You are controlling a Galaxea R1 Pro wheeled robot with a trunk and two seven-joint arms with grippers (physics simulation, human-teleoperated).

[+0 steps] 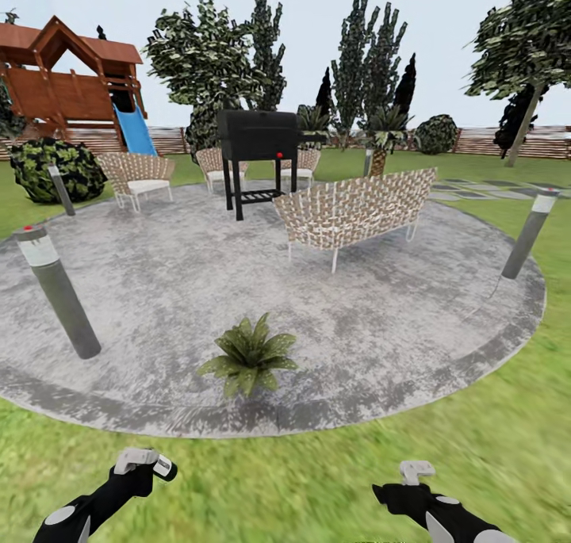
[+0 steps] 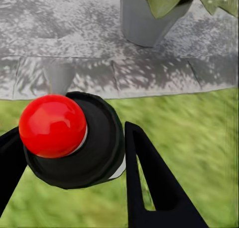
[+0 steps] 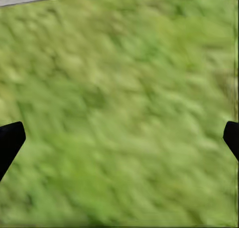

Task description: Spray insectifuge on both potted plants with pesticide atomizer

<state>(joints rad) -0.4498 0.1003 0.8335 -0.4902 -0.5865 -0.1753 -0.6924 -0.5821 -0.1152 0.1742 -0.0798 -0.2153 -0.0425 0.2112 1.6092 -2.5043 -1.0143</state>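
The small dark cylindrical pesticide atomizer (image 2: 74,143) with its round red top and white band is gripped between the black fingers (image 2: 149,183) of the left claw (image 1: 147,465), low at the near left over the green lawn (image 1: 301,479). A low potted plant (image 1: 250,357) of broad pointed green leaves stands upright at the near edge of the round grey stone patio (image 1: 381,321), just beyond the atomizer.

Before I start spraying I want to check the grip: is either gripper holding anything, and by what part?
The left gripper holds the atomizer by its dark body, below the red top. The right gripper is open, over grass.
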